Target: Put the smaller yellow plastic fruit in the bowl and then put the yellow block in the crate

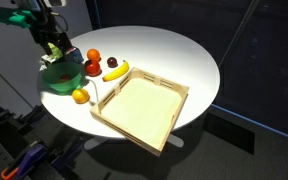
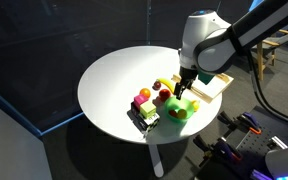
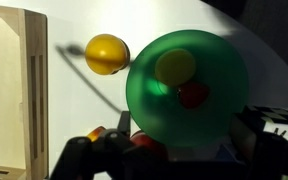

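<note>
The green bowl (image 3: 144, 95) fills the middle of the wrist view, with the smaller yellow plastic fruit (image 3: 176, 67) lying inside it beside a red patch. My gripper (image 3: 184, 128) hangs open straight above the bowl, its dark fingers on either side and nothing between them. In both exterior views the gripper (image 1: 54, 47) (image 2: 187, 88) is just over the bowl (image 1: 59, 76) (image 2: 180, 111). The yellow block (image 2: 151, 118) sits at the table's near edge in an exterior view. The wooden crate (image 1: 139, 105) (image 3: 9, 80) lies beside the bowl, holding nothing.
An orange round fruit (image 1: 80, 96) (image 3: 107, 53) lies between bowl and crate. A banana (image 1: 116, 70), a red fruit (image 1: 92, 68) and another orange one (image 1: 93, 56) sit behind the bowl. A pink block (image 2: 144, 95) is close to the yellow block. The table edge runs near the bowl.
</note>
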Robot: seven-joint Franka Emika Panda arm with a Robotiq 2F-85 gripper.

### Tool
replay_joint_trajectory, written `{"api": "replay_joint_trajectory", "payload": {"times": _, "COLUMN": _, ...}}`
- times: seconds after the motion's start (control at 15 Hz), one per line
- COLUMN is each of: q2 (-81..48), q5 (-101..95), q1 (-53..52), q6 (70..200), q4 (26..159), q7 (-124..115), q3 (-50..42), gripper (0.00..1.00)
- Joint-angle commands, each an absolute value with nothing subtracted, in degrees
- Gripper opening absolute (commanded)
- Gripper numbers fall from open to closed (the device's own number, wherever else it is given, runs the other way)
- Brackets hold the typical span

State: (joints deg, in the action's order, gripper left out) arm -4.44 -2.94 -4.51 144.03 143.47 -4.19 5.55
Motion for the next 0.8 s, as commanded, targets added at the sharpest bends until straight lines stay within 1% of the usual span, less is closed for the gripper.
{"api": "replay_joint_trajectory", "payload": {"times": 0.0, "q2": -4.40, "q5": -2.87, "q1": -4.82, "q6": 143.88, "q4": 143.40, "q7": -4.13, "q3": 5.26, "gripper": 1.00}}
{"api": "replay_joint_trajectory", "payload": {"times": 0.73, "q2": -5.93, "q5": -3.35, "q1": -6.04, "q6": 146.84, "q4": 141.18, "q7": -4.78, "q3": 6.03, "gripper": 1.00}}
